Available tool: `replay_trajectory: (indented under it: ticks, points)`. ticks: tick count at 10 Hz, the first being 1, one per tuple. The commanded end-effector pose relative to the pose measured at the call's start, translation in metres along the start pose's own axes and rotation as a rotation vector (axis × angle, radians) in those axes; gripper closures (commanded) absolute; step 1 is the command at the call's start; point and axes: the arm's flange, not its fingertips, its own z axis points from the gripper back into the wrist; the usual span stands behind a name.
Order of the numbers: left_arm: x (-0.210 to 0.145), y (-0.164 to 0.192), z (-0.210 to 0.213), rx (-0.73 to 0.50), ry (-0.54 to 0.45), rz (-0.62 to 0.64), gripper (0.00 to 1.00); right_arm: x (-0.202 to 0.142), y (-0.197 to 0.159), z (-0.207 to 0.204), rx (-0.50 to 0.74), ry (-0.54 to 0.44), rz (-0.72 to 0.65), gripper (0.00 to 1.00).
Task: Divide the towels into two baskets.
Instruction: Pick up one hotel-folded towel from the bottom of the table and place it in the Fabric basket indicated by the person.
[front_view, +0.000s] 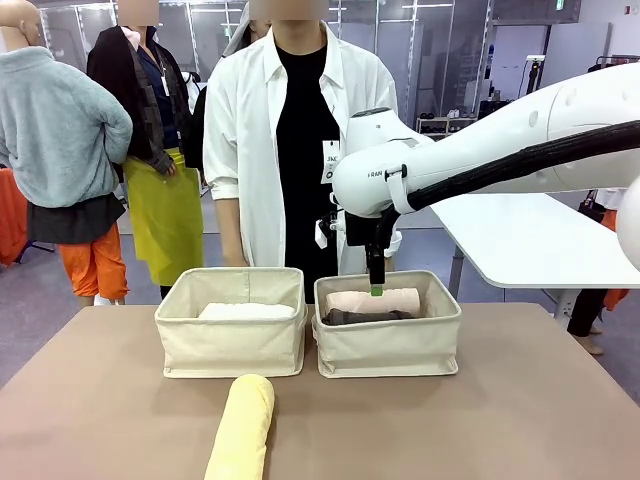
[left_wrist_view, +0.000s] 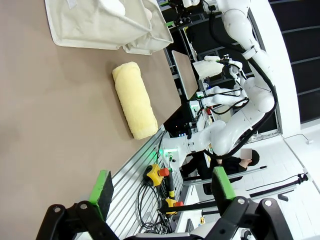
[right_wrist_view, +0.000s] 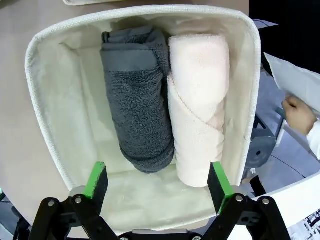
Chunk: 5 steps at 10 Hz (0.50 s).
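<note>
My right claw (right_wrist_view: 157, 180) hangs open, empty, over the right basket (front_view: 388, 345), where the grey towel (right_wrist_view: 137, 100) and pink towel (right_wrist_view: 197, 110) lie side by side. My left claw (left_wrist_view: 162, 190) gapes too. The yellow towel (front_view: 243, 428) lies at the near edge of the desk (front_view: 480, 420), its end cut off; I judge it soft, light, squashy, best pinched mid-roll. The white towel (front_view: 245, 311) barely shows in the left basket (front_view: 230, 345)
</note>
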Motion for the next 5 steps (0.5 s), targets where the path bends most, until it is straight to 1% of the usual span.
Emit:
replay_trajectory:
  ticks: [1, 5]
  points:
    - [-0.0033, -0.0042, 0.0009, -0.008, -0.003, -0.011, 0.00, -0.0011, -0.0002, 0.0021, -0.004, 0.002, 0.020, 0.00]
    - [-0.0033, -0.0042, 0.0009, -0.008, -0.003, -0.011, 0.00, -0.0011, -0.0002, 0.0021, -0.004, 0.002, 0.020, 0.00]
